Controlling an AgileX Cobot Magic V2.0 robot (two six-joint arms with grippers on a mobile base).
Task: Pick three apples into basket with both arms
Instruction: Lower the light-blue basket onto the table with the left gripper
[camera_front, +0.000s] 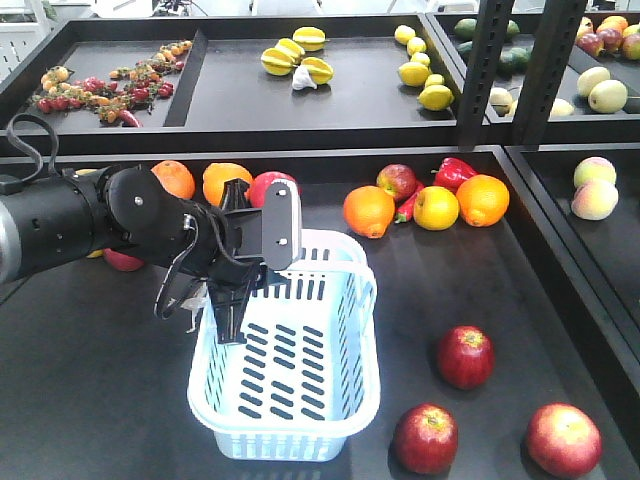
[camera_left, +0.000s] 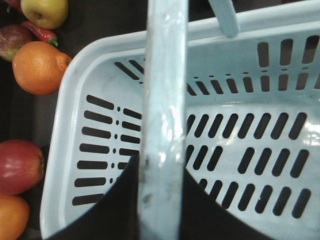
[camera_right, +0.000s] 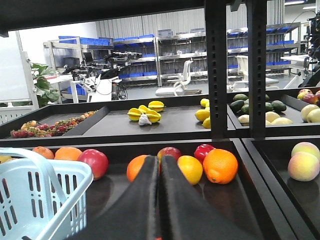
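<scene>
Left wrist-mounted view: the left gripper (camera_front: 232, 318) hangs over the pale blue basket (camera_front: 290, 438), its dark fingers (camera_left: 111, 210) closed against both edges of the raised swing handle (camera_left: 165, 100) running between them. From the front, three dark red apples (camera_front: 465, 356) (camera_front: 425, 438) (camera_front: 563, 439) lie on the black shelf (camera_front: 90, 400) to the right of the basket, none inside it. The right gripper (camera_right: 159, 162) holds nothing, fingers pressed together, pointing towards an orange (camera_right: 220, 166).
</scene>
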